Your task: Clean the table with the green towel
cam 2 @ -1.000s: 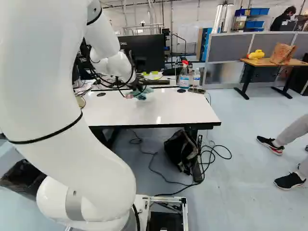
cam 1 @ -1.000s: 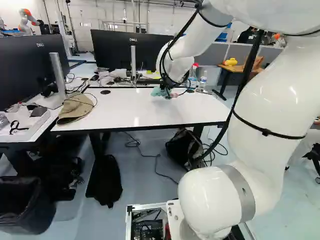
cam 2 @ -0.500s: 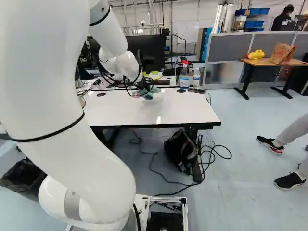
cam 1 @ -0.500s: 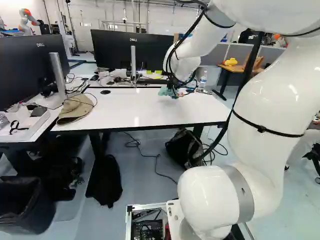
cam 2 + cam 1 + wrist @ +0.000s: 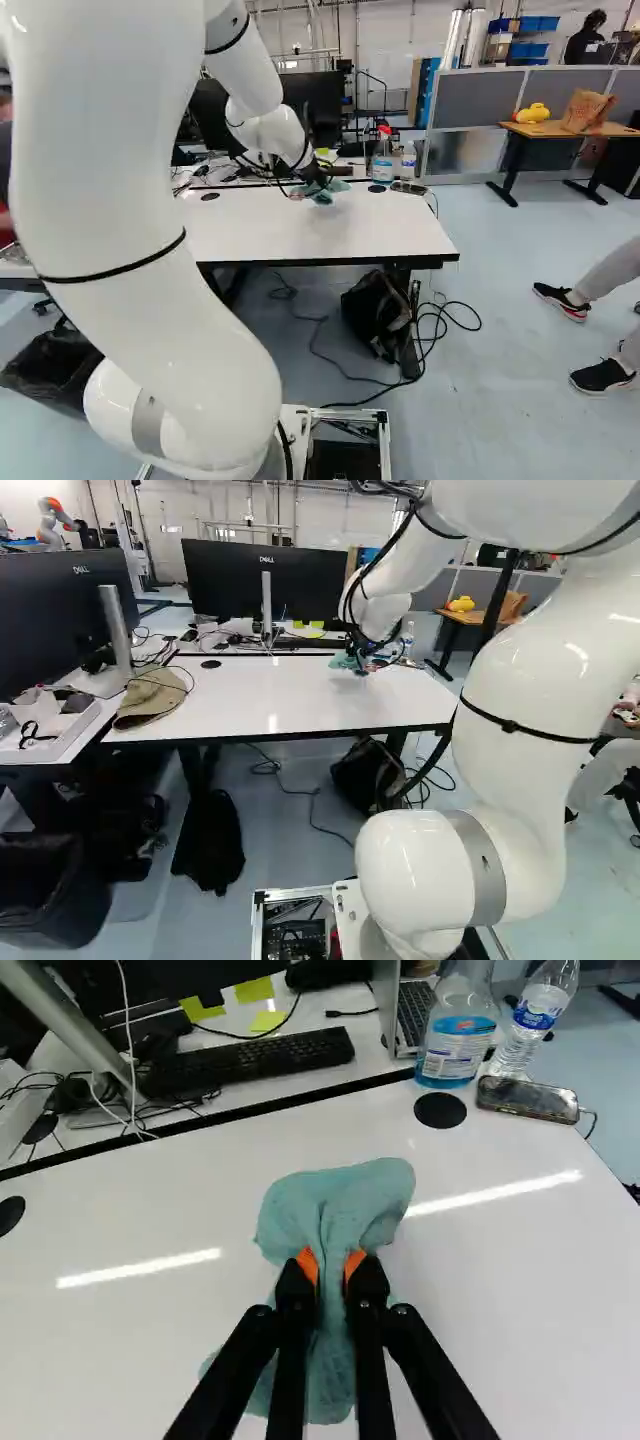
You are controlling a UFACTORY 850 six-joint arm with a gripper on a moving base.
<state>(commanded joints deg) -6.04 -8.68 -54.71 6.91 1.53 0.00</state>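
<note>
Green towel (image 5: 340, 1200) is pinched between the orange pads (image 5: 356, 1263) of the gripper (image 5: 316, 182), cloth squeezed from two sides; towel is bunched, one lobe spread ahead of the fingertips, the rest trailed back under the fingers; it is seen at the far part of the white table (image 5: 250, 702), right of its middle in the left base view; arm (image 5: 510, 680) is stretched out over the table, wrist tipped down toward its top; at the table's far right corner are seen a spray bottle (image 5: 458, 1045) with blue liquid, a clear water bottle (image 5: 537, 1015) just beside it, and a phone (image 5: 527, 1099) lying flat with a cable attached; a black round disc (image 5: 440, 1110) is set in the tabletop near the phone; beyond the table's far edge, keyboard (image 5: 260, 1060), yellow notes (image 5: 254, 989) and monitor (image 5: 250, 582) are placed; a tan hat (image 5: 150, 700) is laid at the table's left end, cable across it; a black bag (image 5: 378, 312) is set on the floor under the table, cables beside it; a bin (image 5: 50, 900) is placed left of the table, nearer the base.
</note>
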